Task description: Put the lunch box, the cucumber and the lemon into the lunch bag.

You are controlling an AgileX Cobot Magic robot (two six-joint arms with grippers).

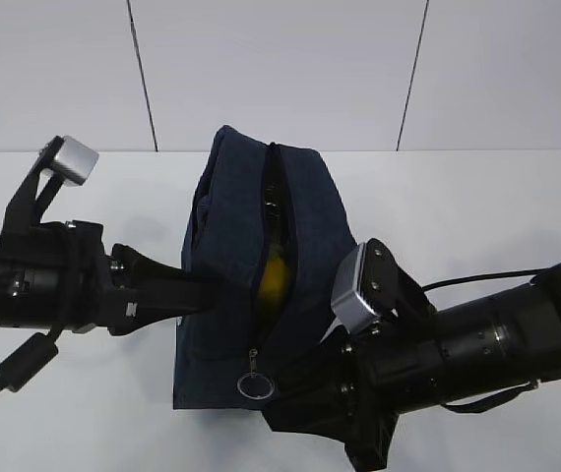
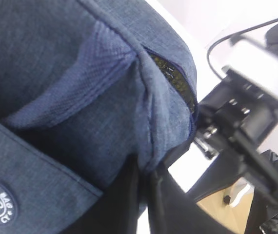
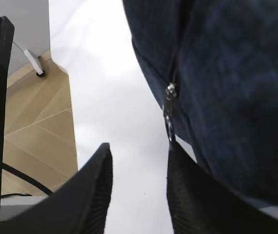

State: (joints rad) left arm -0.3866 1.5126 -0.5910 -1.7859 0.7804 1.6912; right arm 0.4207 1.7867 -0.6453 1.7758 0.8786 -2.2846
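The right gripper (image 3: 138, 195) stands narrowly open just below the ring pull (image 3: 168, 127), apparently lined up to take it; the left gripper (image 1: 197, 293) presses against the lunch bag (image 1: 231, 236), seemingly pinching fabric to brace it, though its jaws are hidden; the lemon (image 1: 274, 278) shows through the partly open zipper, already inside; the lunch box and cucumber are not visible.

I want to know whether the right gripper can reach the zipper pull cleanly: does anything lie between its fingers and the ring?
Nothing: in the right wrist view the ring pull hangs just above the open right gripper, with white table behind.
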